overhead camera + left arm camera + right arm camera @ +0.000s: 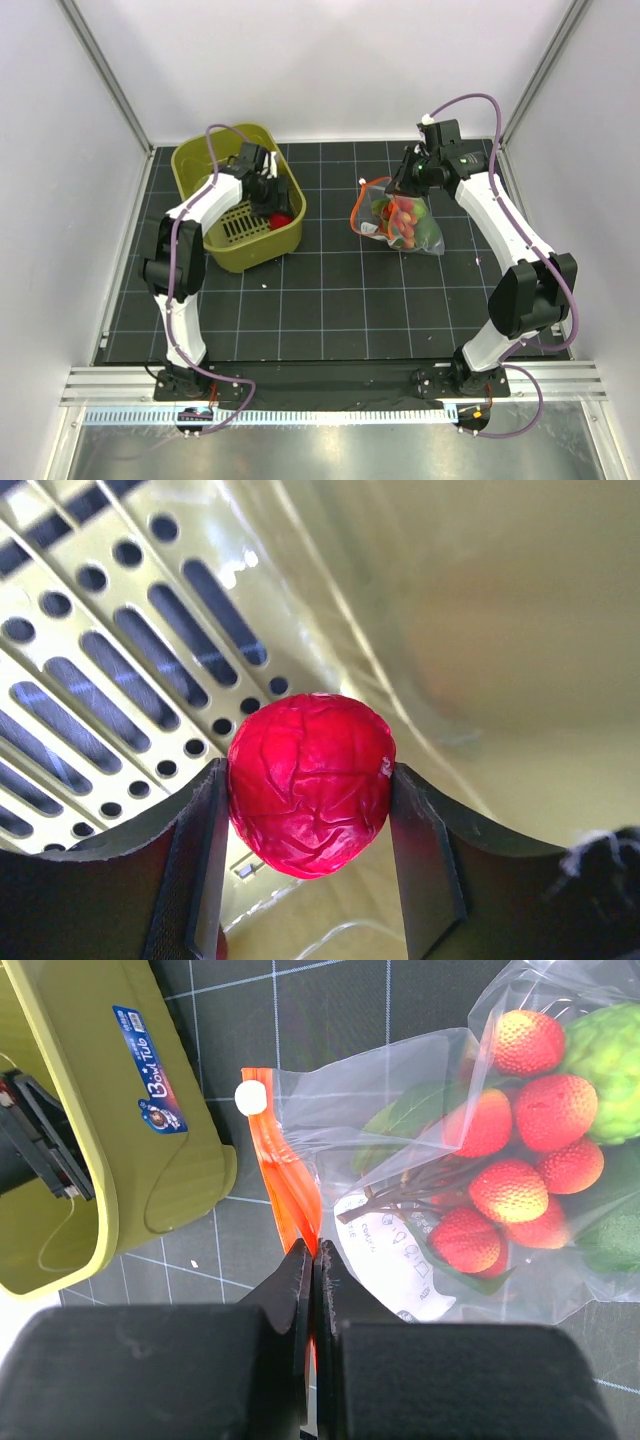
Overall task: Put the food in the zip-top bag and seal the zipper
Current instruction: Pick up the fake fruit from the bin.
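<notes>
My left gripper (308, 790) is shut on a wrinkled red ball (310, 782) inside the olive-green basket (240, 200); the ball also shows red in the top view (280, 221). My right gripper (316, 1260) is shut on the red-orange zipper strip (285, 1175) of the clear zip-top bag (420, 1150), holding its mouth. The bag (398, 217) lies right of centre and holds red-orange lychee-like pieces (520, 1140) and a green fruit (605, 1050). A white slider (251, 1098) sits at the strip's far end.
The basket's slotted floor (90, 700) and smooth wall (480, 630) surround the left gripper. The basket's corner with a blue label (150, 1070) lies just left of the bag's mouth. Black gridded mat (340, 290) covers the table; white walls stand around.
</notes>
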Action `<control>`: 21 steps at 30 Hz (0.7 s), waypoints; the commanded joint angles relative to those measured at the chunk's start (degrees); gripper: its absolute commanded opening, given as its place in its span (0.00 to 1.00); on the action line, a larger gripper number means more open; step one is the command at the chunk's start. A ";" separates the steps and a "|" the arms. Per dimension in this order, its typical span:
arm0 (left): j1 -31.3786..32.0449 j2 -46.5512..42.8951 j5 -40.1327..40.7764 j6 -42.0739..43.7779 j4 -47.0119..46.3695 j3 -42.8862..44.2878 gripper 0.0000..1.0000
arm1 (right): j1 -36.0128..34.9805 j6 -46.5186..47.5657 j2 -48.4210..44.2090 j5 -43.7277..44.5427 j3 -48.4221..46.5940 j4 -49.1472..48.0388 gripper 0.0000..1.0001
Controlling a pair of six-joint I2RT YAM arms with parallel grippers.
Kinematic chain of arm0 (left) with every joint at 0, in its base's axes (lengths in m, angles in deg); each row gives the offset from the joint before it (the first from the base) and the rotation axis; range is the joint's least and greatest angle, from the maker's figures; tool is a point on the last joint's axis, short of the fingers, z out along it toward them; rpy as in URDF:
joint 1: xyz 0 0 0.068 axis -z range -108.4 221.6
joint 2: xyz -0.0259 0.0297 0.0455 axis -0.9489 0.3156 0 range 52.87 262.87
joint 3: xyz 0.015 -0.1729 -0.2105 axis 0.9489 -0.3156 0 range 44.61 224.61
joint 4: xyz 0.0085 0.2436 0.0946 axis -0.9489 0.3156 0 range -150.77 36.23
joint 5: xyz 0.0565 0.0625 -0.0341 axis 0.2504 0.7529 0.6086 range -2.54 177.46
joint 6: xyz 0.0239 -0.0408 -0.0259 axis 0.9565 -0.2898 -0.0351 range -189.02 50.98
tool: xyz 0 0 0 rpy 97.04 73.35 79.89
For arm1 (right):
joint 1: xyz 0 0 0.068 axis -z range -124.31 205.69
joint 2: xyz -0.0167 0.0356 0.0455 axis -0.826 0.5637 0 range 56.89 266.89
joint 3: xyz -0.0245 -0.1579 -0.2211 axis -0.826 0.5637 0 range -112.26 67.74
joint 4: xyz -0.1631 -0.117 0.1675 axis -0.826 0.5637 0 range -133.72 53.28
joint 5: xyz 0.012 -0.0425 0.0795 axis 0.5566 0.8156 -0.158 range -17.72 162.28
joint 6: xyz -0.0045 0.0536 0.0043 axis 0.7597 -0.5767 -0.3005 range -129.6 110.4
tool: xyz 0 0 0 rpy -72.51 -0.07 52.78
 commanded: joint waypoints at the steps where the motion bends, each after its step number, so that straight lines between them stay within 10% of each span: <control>1: 0.19 -0.55 -0.65 -0.45 -3.71 3.42 0.28 | -0.30 0.67 -1.34 -0.06 -1.27 -1.05 0.01; 9: 0.01 -6.35 2.86 1.75 0.33 5.80 0.06 | -0.30 0.59 -1.08 -0.32 -1.10 -1.22 0.01; 21: -0.34 -11.63 -7.04 0.70 5.09 18.36 0.05 | -0.39 0.06 0.15 -1.03 -2.94 -1.40 0.01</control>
